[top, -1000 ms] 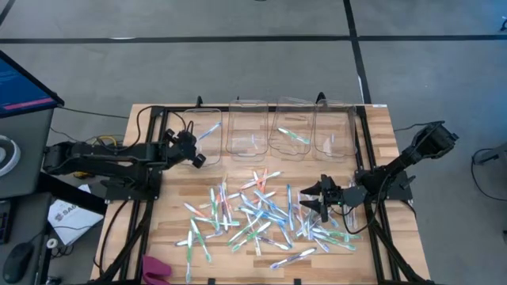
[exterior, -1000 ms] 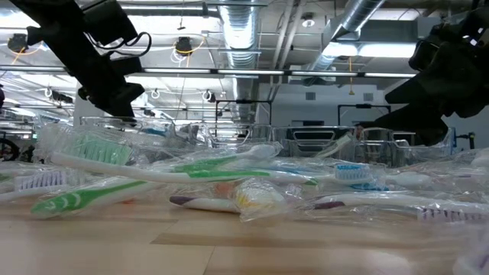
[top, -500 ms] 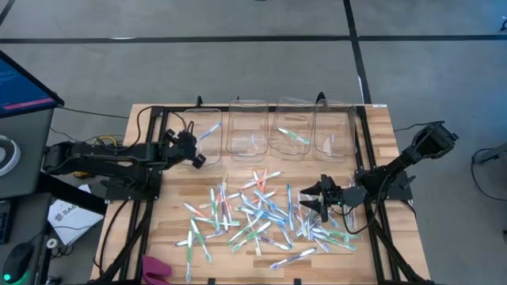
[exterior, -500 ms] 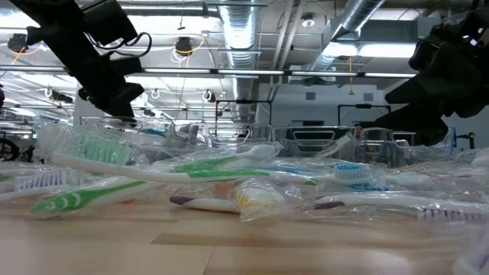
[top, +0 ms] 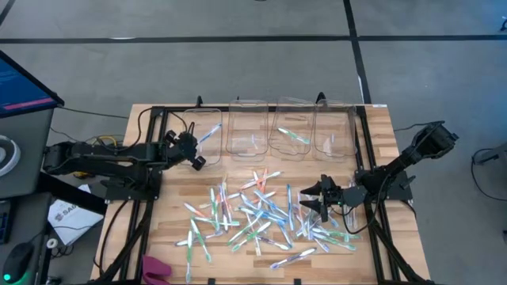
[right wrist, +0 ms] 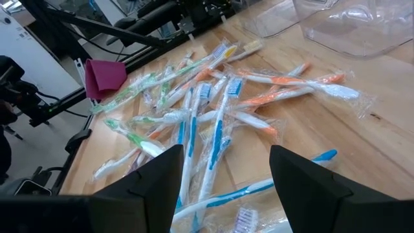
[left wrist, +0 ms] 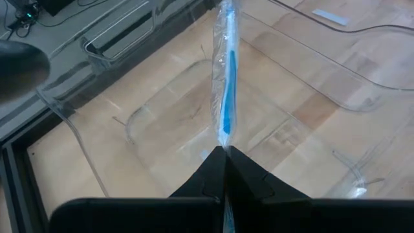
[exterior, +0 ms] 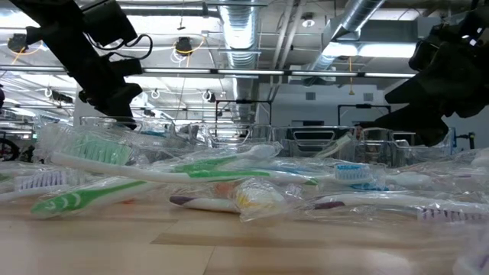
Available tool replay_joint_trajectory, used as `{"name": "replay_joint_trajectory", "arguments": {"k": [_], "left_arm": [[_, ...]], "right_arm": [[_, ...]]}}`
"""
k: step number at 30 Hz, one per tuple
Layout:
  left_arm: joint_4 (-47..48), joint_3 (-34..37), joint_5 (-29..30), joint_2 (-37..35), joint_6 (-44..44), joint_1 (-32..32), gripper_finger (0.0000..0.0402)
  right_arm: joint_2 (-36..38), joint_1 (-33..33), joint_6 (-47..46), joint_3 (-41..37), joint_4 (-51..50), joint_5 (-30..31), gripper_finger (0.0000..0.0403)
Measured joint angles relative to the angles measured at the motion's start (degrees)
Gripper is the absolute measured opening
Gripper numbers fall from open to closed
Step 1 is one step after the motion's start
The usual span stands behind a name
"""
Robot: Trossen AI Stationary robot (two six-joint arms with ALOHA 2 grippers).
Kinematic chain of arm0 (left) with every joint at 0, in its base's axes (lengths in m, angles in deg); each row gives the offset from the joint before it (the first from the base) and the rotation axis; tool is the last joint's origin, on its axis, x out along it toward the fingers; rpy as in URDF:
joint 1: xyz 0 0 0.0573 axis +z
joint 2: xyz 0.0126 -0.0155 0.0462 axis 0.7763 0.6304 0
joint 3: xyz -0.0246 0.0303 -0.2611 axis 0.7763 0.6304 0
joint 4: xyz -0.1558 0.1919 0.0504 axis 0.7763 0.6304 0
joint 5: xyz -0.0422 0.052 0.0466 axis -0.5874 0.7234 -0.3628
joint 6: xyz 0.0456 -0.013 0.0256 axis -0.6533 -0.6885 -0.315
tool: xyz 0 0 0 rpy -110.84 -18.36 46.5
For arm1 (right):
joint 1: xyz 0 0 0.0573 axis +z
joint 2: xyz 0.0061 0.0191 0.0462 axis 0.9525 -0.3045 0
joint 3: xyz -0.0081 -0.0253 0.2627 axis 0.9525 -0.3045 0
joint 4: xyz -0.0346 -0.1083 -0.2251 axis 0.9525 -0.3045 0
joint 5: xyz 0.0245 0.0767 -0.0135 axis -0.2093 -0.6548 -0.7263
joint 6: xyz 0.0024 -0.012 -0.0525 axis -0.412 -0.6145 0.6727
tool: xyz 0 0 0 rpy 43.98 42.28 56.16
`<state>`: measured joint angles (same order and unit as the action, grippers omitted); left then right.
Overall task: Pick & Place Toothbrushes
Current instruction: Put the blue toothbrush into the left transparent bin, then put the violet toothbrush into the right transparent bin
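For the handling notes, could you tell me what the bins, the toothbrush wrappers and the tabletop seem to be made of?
Bins: clear glossy plastic, apparently rigid; wood shows through.
Toothbrush wrappers: thin clear film, crinkled and shiny.
Tabletop: pale wood planks, visible grain, matte.

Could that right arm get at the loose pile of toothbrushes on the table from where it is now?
Probably yes: the right gripper hangs open at the pile of toothbrushes, and nothing stands between them.

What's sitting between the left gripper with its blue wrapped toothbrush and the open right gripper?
In the high view, the pile of wrapped toothbrushes on the wooden table lies between the left gripper, shut on the blue toothbrush, and the right gripper.
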<state>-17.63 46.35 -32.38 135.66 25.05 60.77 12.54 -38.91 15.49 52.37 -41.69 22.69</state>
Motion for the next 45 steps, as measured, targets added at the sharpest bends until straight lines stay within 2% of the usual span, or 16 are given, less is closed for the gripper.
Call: {"name": "replay_joint_trajectory", "arguments": {"k": [15, 26, 36, 45], "left_arm": [[0.17, 0.0, -0.49, 0.0, -0.46, 0.0, 0.0007], [0.15, 0.0, -0.72, 0.0, -0.46, 0.0, 0.009], [-0.25, 0.0, -0.63, -0.26, -0.89, -0.02, 0.0124], [-0.76, -0.02, -0.63, -2.27, -1.41, -1.46, 0.012]], "right_arm": [[0.0, 0.0, 1.03, 0.0, -0.03, 0.0, 0.0225], [0.0, 0.37, -0.46, 0.0, -0.02, 0.0, 0.0225], [0.0, 0.37, 0.69, 0.0, 0.57, -0.02, 0.0225], [0.0, 4.0, 15.85, 5.46, 1.72, -3.46, 0.0225]]}}
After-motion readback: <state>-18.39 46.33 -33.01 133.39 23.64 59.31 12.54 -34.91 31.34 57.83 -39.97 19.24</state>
